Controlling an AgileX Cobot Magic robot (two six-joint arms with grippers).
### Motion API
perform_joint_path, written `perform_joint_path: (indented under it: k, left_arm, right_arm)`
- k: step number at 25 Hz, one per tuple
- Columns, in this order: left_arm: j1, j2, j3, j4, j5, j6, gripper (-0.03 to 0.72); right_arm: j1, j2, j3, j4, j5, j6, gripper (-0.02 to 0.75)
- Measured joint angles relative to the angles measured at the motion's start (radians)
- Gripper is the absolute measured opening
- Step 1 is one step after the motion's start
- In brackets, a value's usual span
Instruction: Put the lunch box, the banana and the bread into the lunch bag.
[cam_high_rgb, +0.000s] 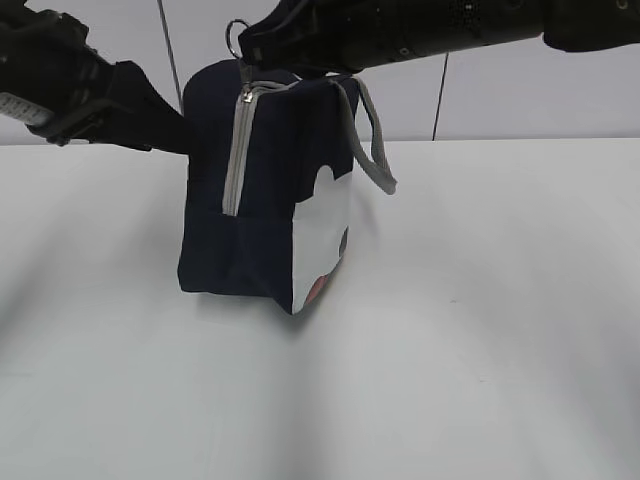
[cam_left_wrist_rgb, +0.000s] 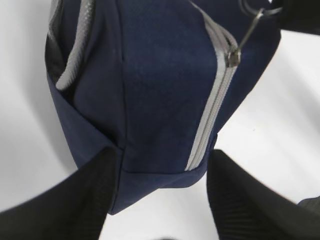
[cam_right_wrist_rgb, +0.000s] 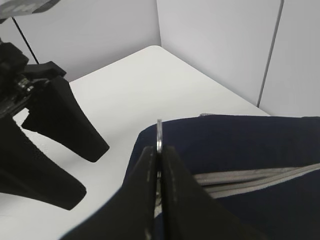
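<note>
The navy lunch bag (cam_high_rgb: 260, 200) (cam_left_wrist_rgb: 160, 90) (cam_right_wrist_rgb: 240, 145) stands upright on the white table, its grey zipper running up the near end and over the top. My right gripper (cam_high_rgb: 242, 48) (cam_right_wrist_rgb: 158, 149) is shut on the zipper's metal ring pull (cam_high_rgb: 236, 32) (cam_left_wrist_rgb: 252, 17) (cam_right_wrist_rgb: 159, 132) above the slider (cam_left_wrist_rgb: 232, 57). My left gripper (cam_high_rgb: 178, 125) (cam_left_wrist_rgb: 161, 155) (cam_right_wrist_rgb: 96, 170) is open at the bag's upper left corner. In the right wrist view bare table shows between its tips and the bag. The lunch box, the banana and the bread are out of view.
A grey strap handle (cam_high_rgb: 378, 150) (cam_left_wrist_rgb: 75, 55) hangs off the bag's top. The white table (cam_high_rgb: 480, 330) spreads in front and to the right of the bag. Its far corner (cam_right_wrist_rgb: 160, 48) meets the pale wall panels behind.
</note>
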Motion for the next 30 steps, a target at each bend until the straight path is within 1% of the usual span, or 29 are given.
perform_joint_path:
  k: [8,13,17,21,23,25,30]
  left_arm:
    - [0.0,0.0,0.0,-0.008,-0.037,0.13,0.413]
    - [0.0,0.032,0.0,-0.08,-0.053,0.234,0.413]
    - [0.0,0.076,0.0,-0.096,-0.067,0.274,0.413]
    - [0.0,0.106,0.0,-0.141,-0.081,0.331,0.412]
    - [0.0,0.114,0.0,-0.157,-0.087,0.345,0.389]
    - [0.0,0.117,0.0,-0.163,-0.094,0.353,0.346]
    - [0.0,0.118,0.0,-0.167,-0.1,0.358,0.211]
  right_arm:
    - [0.0,0.0,0.0,-0.004,-0.008,0.002,-0.016]
    - [0.0,0.0,0.0,-0.006,-0.016,0.002,-0.016]
    - [0.0,0.0,0.0,-0.007,-0.017,0.002,-0.016]
    - [0.0,0.0,0.0,-0.008,-0.02,0.002,-0.016]
    - [0.0,0.0,0.0,-0.008,-0.02,0.002,-0.016]
    - [0.0,0.0,0.0,-0.008,-0.02,0.002,-0.016]
    - [0.0,0.0,0.0,-0.008,-0.02,0.002,-0.016]
